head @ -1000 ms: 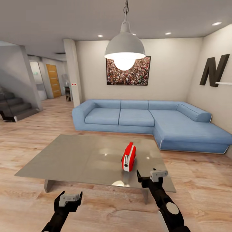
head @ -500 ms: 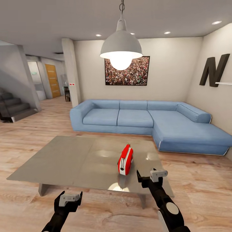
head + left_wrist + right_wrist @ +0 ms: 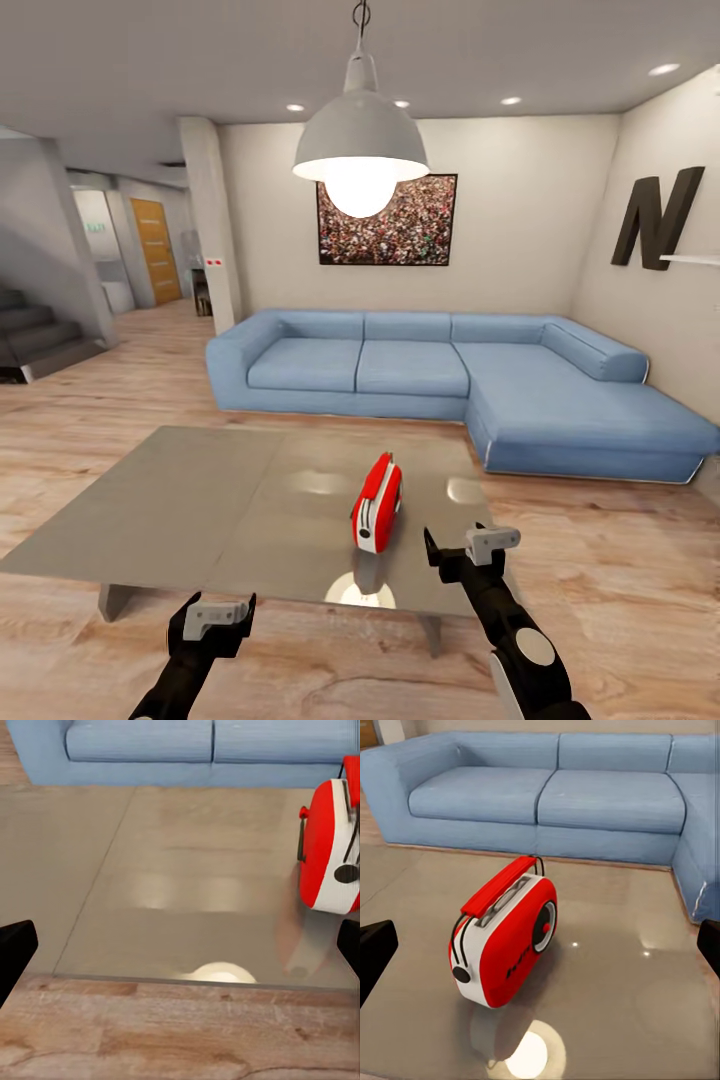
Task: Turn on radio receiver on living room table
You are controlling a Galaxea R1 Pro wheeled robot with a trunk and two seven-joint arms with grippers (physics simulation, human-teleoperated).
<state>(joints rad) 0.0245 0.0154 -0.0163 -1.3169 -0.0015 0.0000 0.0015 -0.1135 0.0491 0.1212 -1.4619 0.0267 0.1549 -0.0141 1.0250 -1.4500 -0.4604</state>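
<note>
The radio receiver (image 3: 377, 503) stands upright on the right half of the low grey table (image 3: 190, 500), a red body with white side, round dial and thick red handle. In the right wrist view the radio receiver (image 3: 506, 941) sits just ahead of my right gripper, dial side showing. My right gripper (image 3: 458, 552) hovers open at the table's near edge, a little right of the radio and apart from it. Over the wood floor short of the table, my left gripper (image 3: 213, 625) is open and empty. From the left wrist the radio receiver (image 3: 330, 847) appears off to one side.
A blue L-shaped sofa (image 3: 450, 370) runs behind the table and along the right wall. A pendant lamp (image 3: 360, 160) hangs above the table. The crowd picture (image 3: 387, 220) and letter N (image 3: 655, 218) hang on the walls. Stairs (image 3: 40, 340) rise at far left.
The whole view has shifted: table, radio, sofa and lamp slid leftwards in the picture as the camera moved. Both grippers hold the same pose, still open.
</note>
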